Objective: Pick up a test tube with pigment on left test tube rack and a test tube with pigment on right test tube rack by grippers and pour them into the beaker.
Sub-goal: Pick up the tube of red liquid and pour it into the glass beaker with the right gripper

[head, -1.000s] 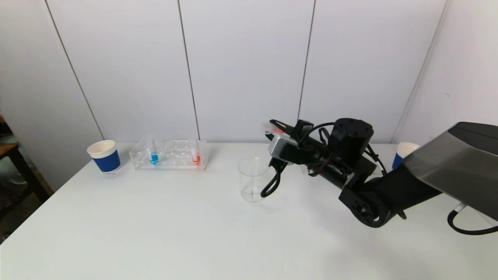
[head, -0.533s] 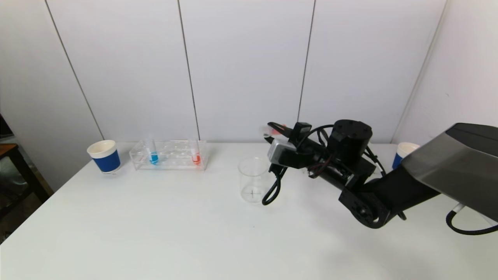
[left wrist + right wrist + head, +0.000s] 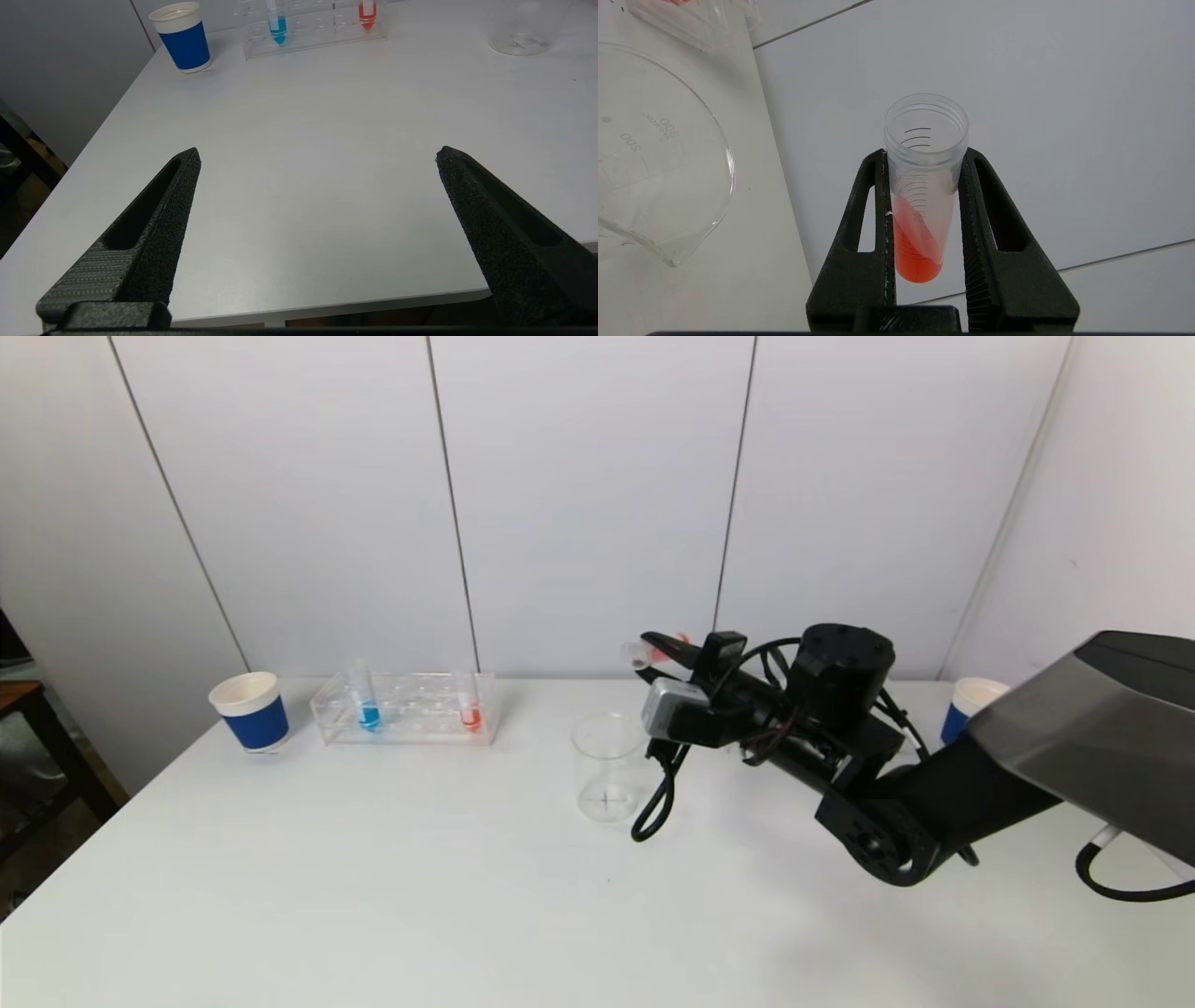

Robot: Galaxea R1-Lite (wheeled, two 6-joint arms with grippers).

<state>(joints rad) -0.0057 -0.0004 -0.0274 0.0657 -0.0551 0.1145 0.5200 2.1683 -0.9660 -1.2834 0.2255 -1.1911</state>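
Head view: right gripper (image 3: 659, 651) above and just right of the empty beaker (image 3: 608, 766), clamped on a tilted test tube (image 3: 651, 653) of red pigment; the left rack (image 3: 408, 707) holds a blue and a red tube. Left wrist view: left gripper (image 3: 317, 156) spread wide over the table (image 3: 308, 140), holding nothing. Right wrist view: fingers (image 3: 878, 200) pinch the tube, beaker beside it.

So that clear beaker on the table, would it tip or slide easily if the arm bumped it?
Probably. The beaker looks empty and thin-walled, so likely light and prone to sliding on the smooth white table. Its wide flat base should resist tipping somewhat. The right hand holding the red tube hangs close beside it.
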